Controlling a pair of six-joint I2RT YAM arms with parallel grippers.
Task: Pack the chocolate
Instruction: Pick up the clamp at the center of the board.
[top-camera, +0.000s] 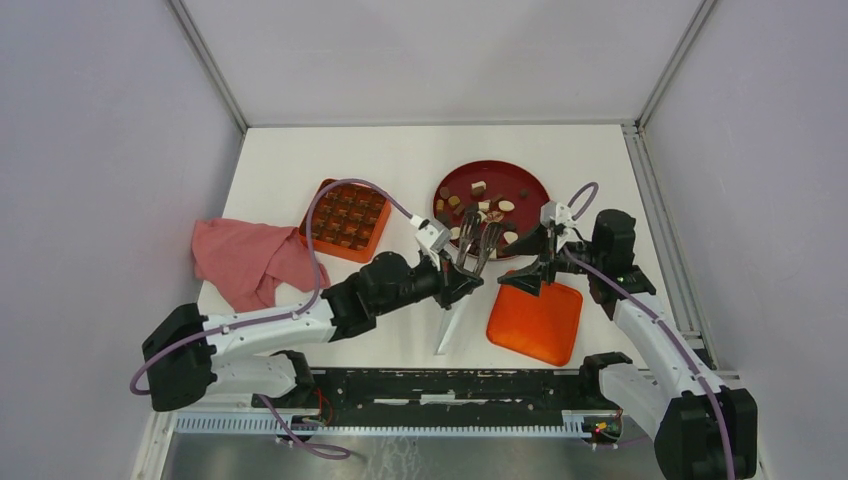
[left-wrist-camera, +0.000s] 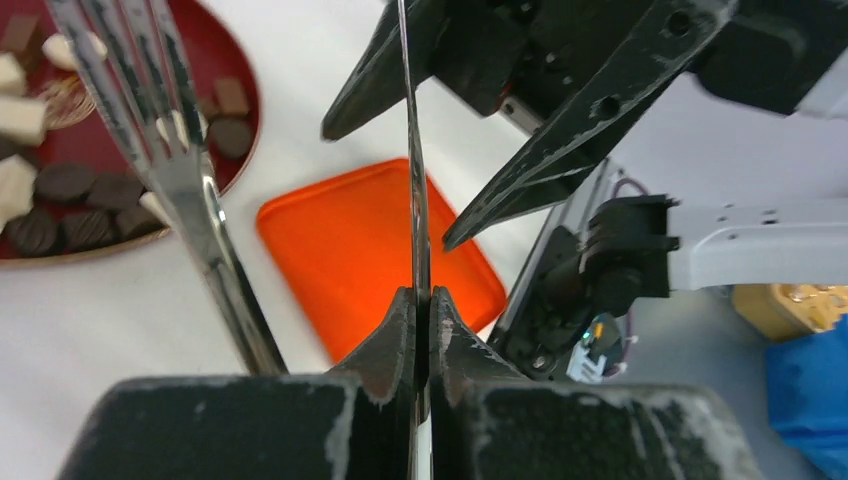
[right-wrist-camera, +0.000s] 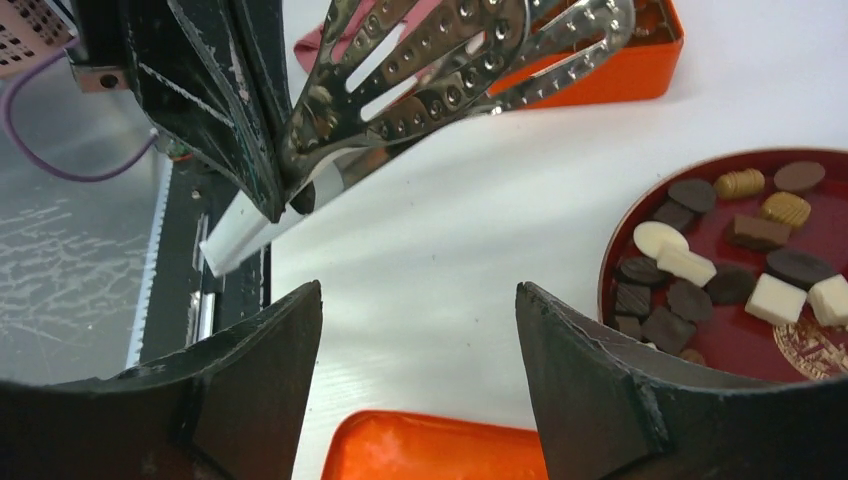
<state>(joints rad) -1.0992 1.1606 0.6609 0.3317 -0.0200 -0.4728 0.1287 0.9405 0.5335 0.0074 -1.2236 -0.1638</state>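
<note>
1. The two arms start at the near edge of the white table (top-camera: 400, 160). The left arm reaches to the middle of the table, and the right arm bends in from the right side.
2. A flat orange lid (top-camera: 537, 322) lies close to the near edge, a bit right of the middle. Nothing lies on it.
3. Just past the lid, the right gripper (right-wrist-camera: 418, 295) hangs over bare table. Its two black fingers (right-wrist-camera: 590, 380) stand wide apart, and nothing is between them.
4. Right beside it, on its left, is the left gripper (top-camera: 458, 285). It is squeezed tight on the metal tongs (top-camera: 478, 240).
5. The wrist view shows it pinching one thin arm of the tongs. The other arm, with slots like a fork, sticks out free.
6. The white end of the tongs points back toward the near edge. The shiny tips point away and reach over the near rim of the plate.
7. A pink cloth (top-camera: 245, 262) lies crumpled by the left edge of the table.
8. An orange box (top-camera: 345, 220) with many small square holes sits left of the middle, and its near left corner touches the cloth. It is hard to tell if any pieces are in it.
9. Farthest away, right of the middle, is a round dark-red plate (top-camera: 530, 180).
10. The chocolate (right-wrist-camera: 720, 262) lies on this plate in small dark brown, mid brown and white pieces. None of them is in the tongs.
</note>
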